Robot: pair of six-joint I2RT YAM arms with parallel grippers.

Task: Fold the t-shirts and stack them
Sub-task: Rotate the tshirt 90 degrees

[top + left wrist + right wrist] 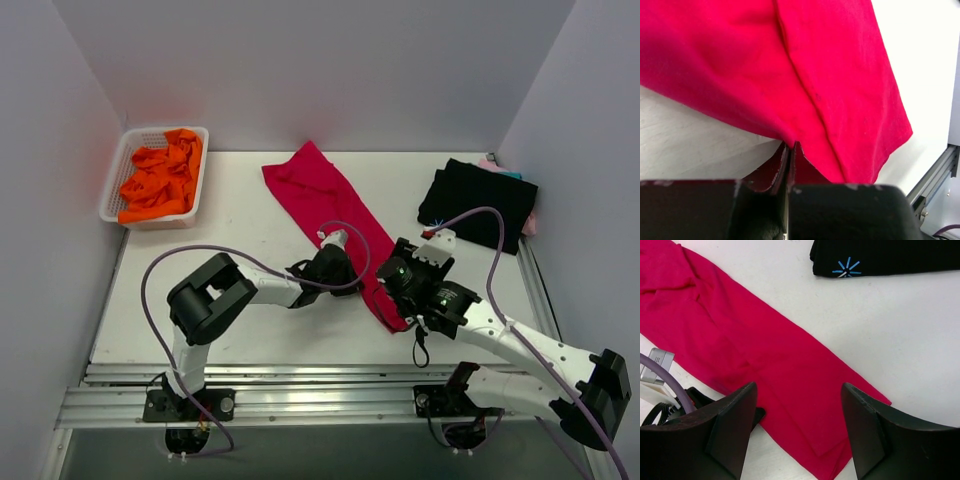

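Basket (114, 178) of orange cloth (160, 180) and black t-shirt (478, 203) flank red t-shirt (320, 190).

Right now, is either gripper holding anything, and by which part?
The left gripper pinches the crimson t-shirt at its side edge; the right gripper is open, holding nothing.

Setting: robotics lab cell. Evidence: bare white enclosure walls (300, 70), white table (240, 210), aluminium rail frame (320, 395), left arm (205, 300) and right arm (520, 345) bolted on, cabled.
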